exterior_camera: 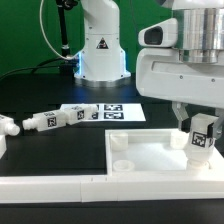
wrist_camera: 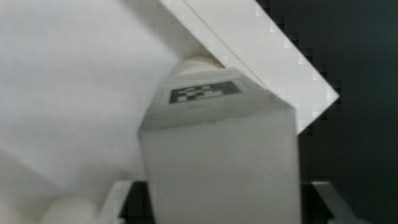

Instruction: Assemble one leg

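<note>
My gripper (exterior_camera: 201,128) is at the exterior view's right, shut on a leg (exterior_camera: 202,142), a stubby white post with a marker tag on its side. The leg stands upright at the near right corner of the large flat white panel (exterior_camera: 150,152). I cannot tell whether it touches the panel. In the wrist view the leg (wrist_camera: 214,130) fills the middle between my fingers (wrist_camera: 128,202), with the gripper (wrist_camera: 222,208) around it and the panel (wrist_camera: 71,100) behind. Several more legs (exterior_camera: 62,116) lie in a row on the black table at the exterior view's left.
The marker board (exterior_camera: 120,112) lies behind the panel. A white rail (exterior_camera: 50,186) runs along the front edge. A white block (exterior_camera: 4,126) sits at the far left. The robot base (exterior_camera: 100,50) stands at the back.
</note>
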Controlling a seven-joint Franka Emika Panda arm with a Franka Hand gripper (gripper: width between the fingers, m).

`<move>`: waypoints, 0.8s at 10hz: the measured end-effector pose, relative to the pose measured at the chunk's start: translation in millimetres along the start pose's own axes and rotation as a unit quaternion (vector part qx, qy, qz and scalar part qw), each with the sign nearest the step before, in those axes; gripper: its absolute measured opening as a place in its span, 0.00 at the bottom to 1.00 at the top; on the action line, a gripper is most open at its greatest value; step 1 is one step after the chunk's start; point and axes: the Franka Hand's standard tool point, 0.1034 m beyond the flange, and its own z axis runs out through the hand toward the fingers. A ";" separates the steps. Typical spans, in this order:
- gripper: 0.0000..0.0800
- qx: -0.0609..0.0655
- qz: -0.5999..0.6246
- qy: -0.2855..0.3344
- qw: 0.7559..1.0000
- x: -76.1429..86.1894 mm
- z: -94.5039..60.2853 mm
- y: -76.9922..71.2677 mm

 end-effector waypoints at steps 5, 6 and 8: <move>0.36 0.003 0.302 -0.048 0.952 4.8 2.1 8.3; 0.36 0.003 0.303 -0.048 0.952 5.2 2.3 9.1; 0.38 0.006 0.265 -0.044 0.963 3.4 2.3 7.2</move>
